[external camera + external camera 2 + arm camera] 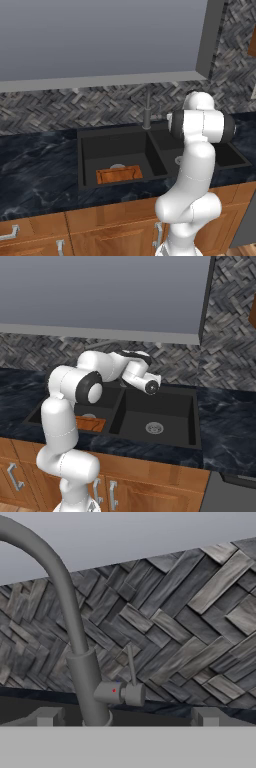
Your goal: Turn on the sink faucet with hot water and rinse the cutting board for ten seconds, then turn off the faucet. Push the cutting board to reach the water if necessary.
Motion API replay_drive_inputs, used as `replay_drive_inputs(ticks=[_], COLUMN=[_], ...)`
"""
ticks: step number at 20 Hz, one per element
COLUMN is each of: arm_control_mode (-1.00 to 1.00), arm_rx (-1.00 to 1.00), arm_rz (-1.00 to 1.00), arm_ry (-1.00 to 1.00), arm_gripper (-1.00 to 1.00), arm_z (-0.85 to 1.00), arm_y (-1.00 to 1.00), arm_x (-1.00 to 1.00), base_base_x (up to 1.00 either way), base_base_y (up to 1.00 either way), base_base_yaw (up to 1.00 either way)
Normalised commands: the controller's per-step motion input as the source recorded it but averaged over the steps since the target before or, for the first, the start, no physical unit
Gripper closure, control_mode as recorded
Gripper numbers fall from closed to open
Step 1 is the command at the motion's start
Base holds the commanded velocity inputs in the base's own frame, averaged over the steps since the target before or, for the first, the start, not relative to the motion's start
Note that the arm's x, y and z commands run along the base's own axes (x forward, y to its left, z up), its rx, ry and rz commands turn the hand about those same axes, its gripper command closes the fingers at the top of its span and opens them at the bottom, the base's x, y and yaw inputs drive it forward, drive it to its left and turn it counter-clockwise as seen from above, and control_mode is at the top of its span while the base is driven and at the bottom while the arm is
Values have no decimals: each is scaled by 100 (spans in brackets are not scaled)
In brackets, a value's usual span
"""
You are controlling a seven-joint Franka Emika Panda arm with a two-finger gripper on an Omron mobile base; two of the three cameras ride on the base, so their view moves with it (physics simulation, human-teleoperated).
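Observation:
The black double-basin sink (87,155) (197,421) is set into the counter. In its left basin the small orange-brown cutting board (119,174) (94,424) lies flat on the floor near the front wall, partly behind my arm in the right base view. The grey faucet (147,112) (82,662) stands at the back between the basins. In the hand view its side handle (122,692) with a thin upright lever is straight ahead, a short way off. My gripper (127,719) is open and holds nothing, its fingertips (47,717) wide apart. The water is out of view.
The dark marbled countertop (35,165) (230,416) runs to both sides of the sink. A herringbone tiled wall (190,612) stands right behind the faucet, and a grey window is recessed in the wall above it. Wooden cabinet fronts (110,230) are below.

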Motion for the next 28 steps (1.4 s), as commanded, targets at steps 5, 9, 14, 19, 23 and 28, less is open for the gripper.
replay_drive_inputs(ticks=[5,9,14,19,23,28], arm_control_mode=[-100,-100,-100,-100,-100,-100], arm_rx=[0,0,0,0,0,0], arm_rz=[0,0,0,0,0,0], arm_ry=[0,1,0,0,0,0], arm_gripper=[-100,-100,-100,-100,-100,-100], arm_z=[0,0,0,-3,-4,-2], arm_y=[0,0,0,0,0,1], arm_x=[6,20,33,30,24,12], base_base_x=[0,0,0,0,0,0], base_base_y=[0,0,0,0,0,0], base_base_yaw=[0,0,0,0,0,0])
